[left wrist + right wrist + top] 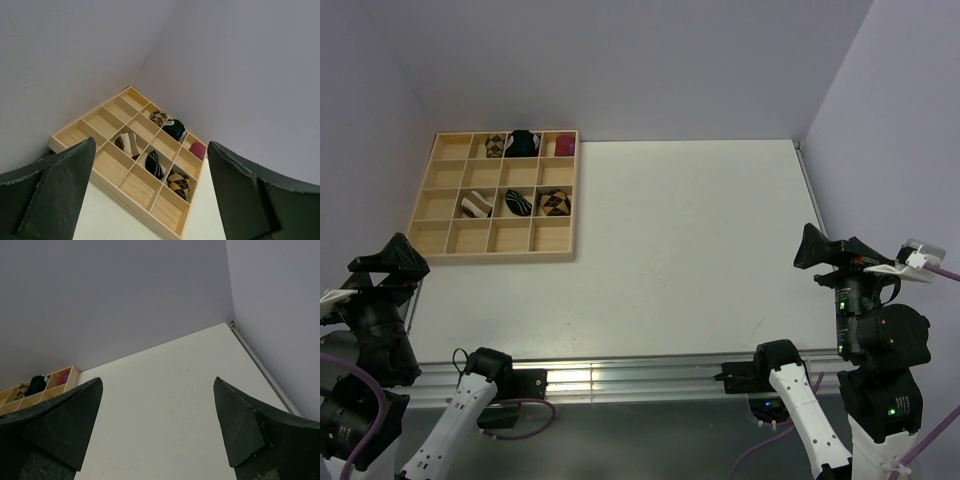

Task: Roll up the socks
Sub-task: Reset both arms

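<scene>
1. Lilac walls (620, 60) closed in the scene behind and to either side of the tray.
2. A white surface (700, 250) carried the wooden tray (490, 256) at its far left; to the tray's right it lay bare.
3. The tray was a grid of four rows by four columns and served as the landmark for everything else.
4. The left arm (375, 330) sat folded just off the tray's near-left corner. The right arm (875, 340) sat folded well apart from the tray, off its right side and nearer the bases.
5. The left tool (390, 260) was released, jaws wide and holding nothing, and pointed across the tray. The right tool (820, 248) was likewise released and empty, aimed over the bare surface to the tray's right.
6. All three socks lay in the tray's third row from the far edge. The striped sock (475, 205) was in the second column, the black sock (517, 203) in the third and the argyle sock (554, 203) in the fourth.
7. Each looked bundled already, so the rolling seemed finished.
8. They lay ahead and slightly right of the left tool, clearly the nearer one. The bundles were compact; a long axis could not be told.
9. In the tray's far row sat a second argyle bundle (495, 146), a black-and-blue bundle (524, 143) and a maroon bundle (565, 146).
</scene>
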Robot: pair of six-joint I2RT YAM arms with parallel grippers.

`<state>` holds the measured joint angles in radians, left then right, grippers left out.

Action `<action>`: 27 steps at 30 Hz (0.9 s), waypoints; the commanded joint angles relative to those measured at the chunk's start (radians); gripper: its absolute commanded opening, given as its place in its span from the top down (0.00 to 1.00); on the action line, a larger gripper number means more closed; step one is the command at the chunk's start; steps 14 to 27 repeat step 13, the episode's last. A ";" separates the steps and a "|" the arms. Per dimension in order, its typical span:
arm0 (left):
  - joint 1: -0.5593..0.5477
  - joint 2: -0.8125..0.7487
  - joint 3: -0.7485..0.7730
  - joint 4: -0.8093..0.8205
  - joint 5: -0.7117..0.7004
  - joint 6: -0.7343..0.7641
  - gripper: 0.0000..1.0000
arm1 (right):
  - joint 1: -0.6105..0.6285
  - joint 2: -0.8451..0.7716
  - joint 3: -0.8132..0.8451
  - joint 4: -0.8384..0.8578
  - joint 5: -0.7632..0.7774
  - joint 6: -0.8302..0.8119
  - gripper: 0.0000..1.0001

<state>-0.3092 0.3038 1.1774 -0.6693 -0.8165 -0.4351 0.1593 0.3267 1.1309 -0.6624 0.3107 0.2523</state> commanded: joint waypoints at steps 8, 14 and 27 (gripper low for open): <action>-0.002 0.005 -0.018 0.014 0.011 -0.013 0.02 | 0.008 0.020 -0.031 0.098 0.001 -0.008 0.01; -0.002 0.000 -0.045 0.046 0.010 -0.017 0.02 | 0.006 0.034 -0.034 0.116 -0.005 -0.015 0.01; -0.002 0.000 -0.045 0.046 0.010 -0.017 0.02 | 0.006 0.034 -0.034 0.116 -0.005 -0.015 0.01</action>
